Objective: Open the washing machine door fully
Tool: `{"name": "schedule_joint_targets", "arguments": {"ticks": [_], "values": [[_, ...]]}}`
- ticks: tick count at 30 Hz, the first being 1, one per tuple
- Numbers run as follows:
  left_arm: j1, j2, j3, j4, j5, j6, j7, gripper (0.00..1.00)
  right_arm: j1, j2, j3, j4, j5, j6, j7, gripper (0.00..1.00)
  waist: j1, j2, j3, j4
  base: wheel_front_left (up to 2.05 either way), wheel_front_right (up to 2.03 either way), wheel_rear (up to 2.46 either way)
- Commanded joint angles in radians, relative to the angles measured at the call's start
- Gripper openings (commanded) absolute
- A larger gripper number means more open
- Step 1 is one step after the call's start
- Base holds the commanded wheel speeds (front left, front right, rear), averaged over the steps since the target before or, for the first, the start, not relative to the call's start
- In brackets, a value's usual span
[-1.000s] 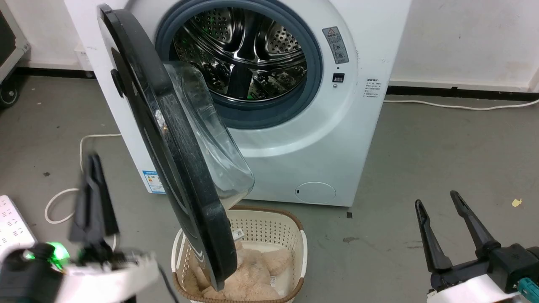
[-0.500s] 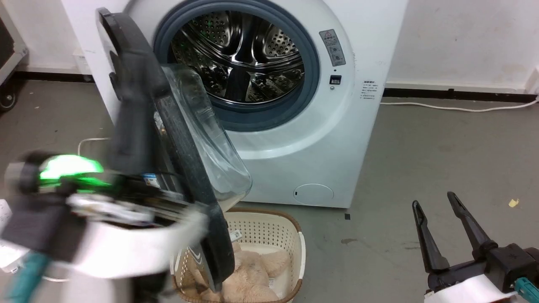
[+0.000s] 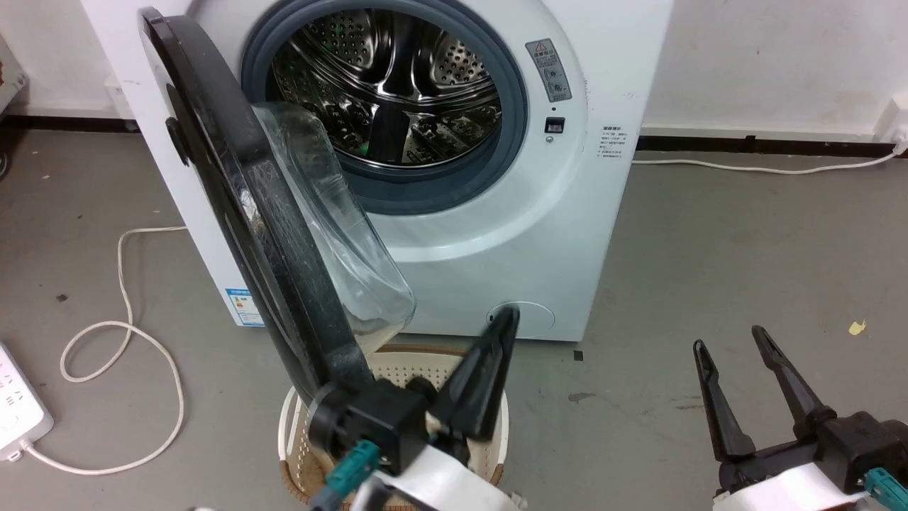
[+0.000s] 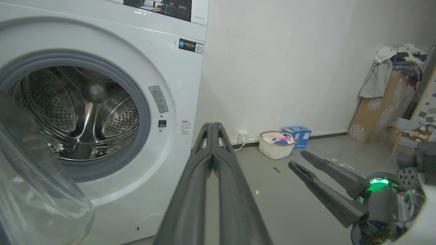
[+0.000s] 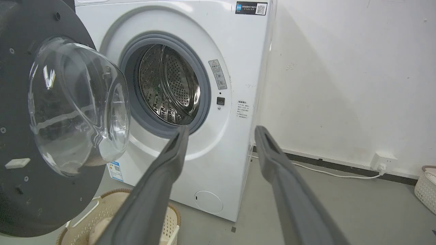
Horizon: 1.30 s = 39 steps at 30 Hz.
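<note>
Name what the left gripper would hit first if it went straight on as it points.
Probably the washing machine's white front, low near its right edge; the left gripper might just slip past to the wall.

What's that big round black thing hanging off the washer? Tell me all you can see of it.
That is the washing machine door, round, with a glossy black rim and a bulging clear glass bowl at its centre. Its dull dark inner face shows screws and a small white tab. It stands swung wide out at the opening's left, its lower edge above a basket. The shut left gripper is near that edge; contact cannot be told.
</note>
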Motion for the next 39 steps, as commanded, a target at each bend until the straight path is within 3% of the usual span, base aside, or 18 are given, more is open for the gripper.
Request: {"name": "schedule_joint_targets", "arguments": {"ticks": [1,8,14,27,33,39], "values": [[0.022,0.001,-0.007,0.03,-0.014,0.018,0.001,0.0,-0.003,0.006,-0.002,0.0,0.006,-0.001,-0.003,1.0,-0.0001,0.0,0.001,0.002,0.0,0.0,0.0],[0.082,0.006,0.033,0.194,-0.033,0.091,-0.008,0.0,-0.001,0.01,-0.006,-0.002,0.008,-0.001,0.002,1.0,-0.0001,0.0,0.003,0.014,0.0,0.0,0.0],[0.098,0.019,0.066,0.265,-0.057,0.095,-0.039,0.0,0.017,0.014,-0.023,-0.002,0.015,-0.001,0.004,1.0,-0.0001,0.0,0.0,0.059,0.0,0.0,0.0],[0.096,0.049,0.137,0.327,-0.107,0.1,-0.084,0.0,0.034,0.016,-0.022,-0.022,0.015,-0.001,0.011,1.0,-0.0001,0.0,-0.001,0.265,0.0,0.0,0.0],[0.1,0.095,0.182,0.318,-0.119,0.112,-0.077,0.0,0.035,0.016,-0.008,-0.022,0.014,-0.001,0.017,1.0,-0.0001,0.0,0.013,0.372,0.0,0.0,0.0],[0.049,0.153,0.262,0.306,-0.151,0.11,-0.074,0.0,0.008,-0.003,0.011,-0.045,0.007,-0.001,0.035,1.0,-0.0001,0.0,0.076,0.433,0.0,0.0,0.0]]}}
